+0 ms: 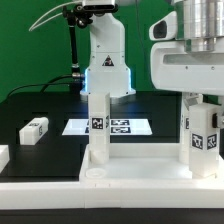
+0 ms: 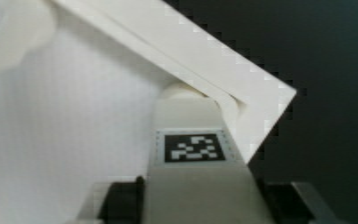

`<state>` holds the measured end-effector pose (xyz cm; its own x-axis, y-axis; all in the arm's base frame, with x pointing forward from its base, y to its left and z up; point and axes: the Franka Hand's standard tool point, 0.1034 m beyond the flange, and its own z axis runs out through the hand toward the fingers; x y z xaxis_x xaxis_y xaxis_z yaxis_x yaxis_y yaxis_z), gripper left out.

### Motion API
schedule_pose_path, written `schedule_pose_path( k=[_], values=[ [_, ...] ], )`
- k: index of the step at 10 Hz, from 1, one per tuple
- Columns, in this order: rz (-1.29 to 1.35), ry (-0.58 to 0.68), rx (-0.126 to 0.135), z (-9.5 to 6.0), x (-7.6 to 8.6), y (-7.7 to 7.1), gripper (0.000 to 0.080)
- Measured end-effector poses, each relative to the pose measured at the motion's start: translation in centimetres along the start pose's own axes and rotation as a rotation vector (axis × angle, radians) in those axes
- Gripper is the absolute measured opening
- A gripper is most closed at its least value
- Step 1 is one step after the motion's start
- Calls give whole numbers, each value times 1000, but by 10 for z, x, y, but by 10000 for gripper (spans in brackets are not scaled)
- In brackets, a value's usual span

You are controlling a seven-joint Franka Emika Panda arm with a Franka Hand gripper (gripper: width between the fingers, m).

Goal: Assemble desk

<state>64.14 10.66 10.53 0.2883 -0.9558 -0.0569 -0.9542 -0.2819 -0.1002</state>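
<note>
Fingers [image 2: 130,200] mostly cut off at the frame edge, but they're clamped on a short square white plastic post leg [image 2: 197,150], tag facing out. It's upright, long axis vertical, over a corner of the wide flat rimmed white desk top [image 1: 60,185], which lies on the black surface [image 1: 30,105]. A second leg [image 1: 100,125] stands upright on the top.

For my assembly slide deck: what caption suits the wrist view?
Wrist view: jaws closed on a tagged leg at the desk top's corner.
</note>
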Motion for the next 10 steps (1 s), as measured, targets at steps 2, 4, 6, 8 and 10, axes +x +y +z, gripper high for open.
schedule_pose_path(
  k=[2, 4, 6, 8, 10],
  values=[
    [414, -56, 46, 3, -4, -4, 294],
    [629, -75, 67, 5, -10, -8, 294],
    [622, -71, 65, 5, -10, -8, 294],
    [502, -67, 69, 5, -9, -8, 408],
    [80, -82, 34, 6, -4, 0, 628]
  ],
)
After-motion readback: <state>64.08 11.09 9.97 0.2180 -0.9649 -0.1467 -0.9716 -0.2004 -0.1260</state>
